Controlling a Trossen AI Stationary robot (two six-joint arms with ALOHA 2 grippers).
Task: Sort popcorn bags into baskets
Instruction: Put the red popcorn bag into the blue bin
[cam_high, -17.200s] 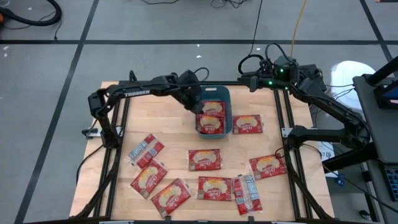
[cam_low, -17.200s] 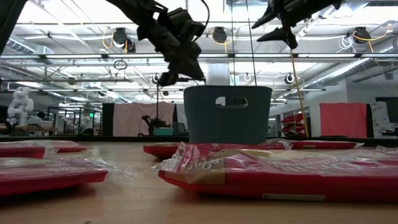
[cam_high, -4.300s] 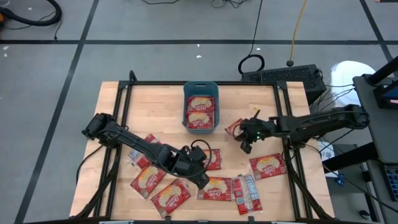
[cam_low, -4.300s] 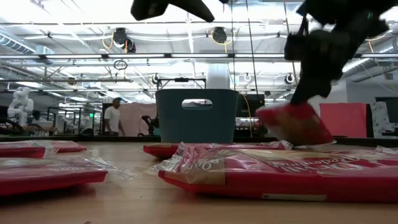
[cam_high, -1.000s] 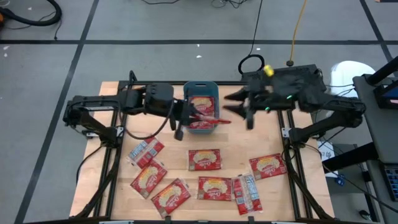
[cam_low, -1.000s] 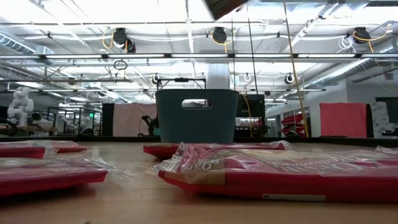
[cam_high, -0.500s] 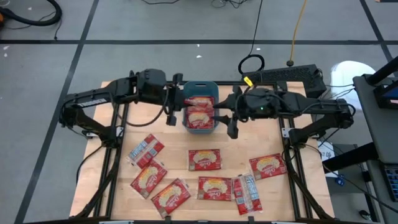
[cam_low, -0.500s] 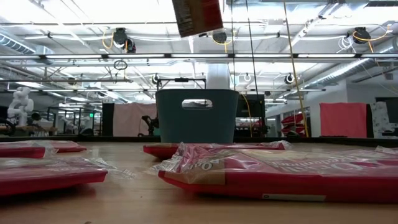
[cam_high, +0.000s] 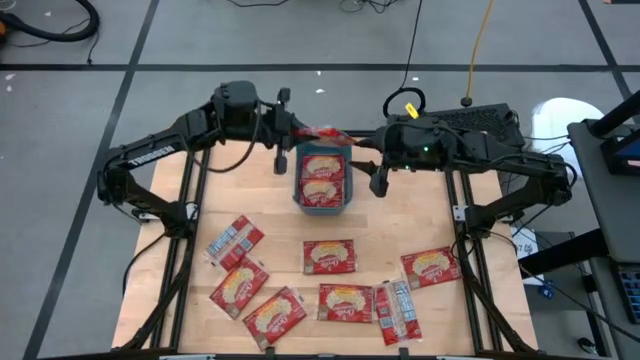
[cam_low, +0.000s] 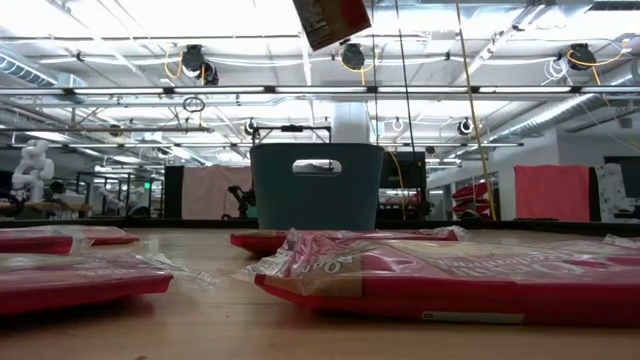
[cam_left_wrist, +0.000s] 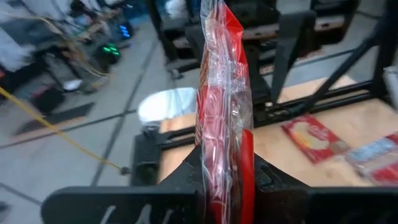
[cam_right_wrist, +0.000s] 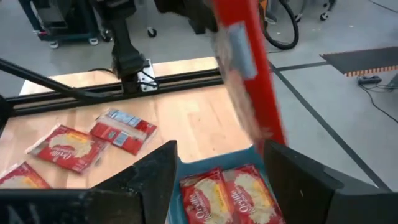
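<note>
A teal basket (cam_high: 298, 186) stands at the table's far middle with two red popcorn bags (cam_high: 322, 178) lying in it. My left gripper (cam_high: 293, 135) is shut on another red popcorn bag (cam_high: 326, 135), high above the basket's far rim. In the low view this bag (cam_low: 333, 20) hangs far above the basket (cam_low: 316, 185). My right gripper (cam_high: 366, 161) is open just right of the bag's free end. In the right wrist view its fingers (cam_right_wrist: 149, 171) stand on either side below the bag (cam_right_wrist: 245, 68), apart from it. My left gripper pinches one end of the bag (cam_left_wrist: 225, 167) between its two fingers. The fingers come nearly level from the table's left and lie along the bag. The bag stands on edge and sticks out toward the right, lifted clear above the basket.
Several more popcorn bags lie loose on the near half of the table, among them one at the middle (cam_high: 329, 256), one at the right (cam_high: 430, 267) and one at the left (cam_high: 235, 242). Black frame rails (cam_high: 190, 200) run along both table sides.
My left gripper has swung toward the table's far edge with the bag, from over the basket's middle to above its far rim. The bag has stayed clear of the basket. My right gripper has drawn left toward the bag's free end.
</note>
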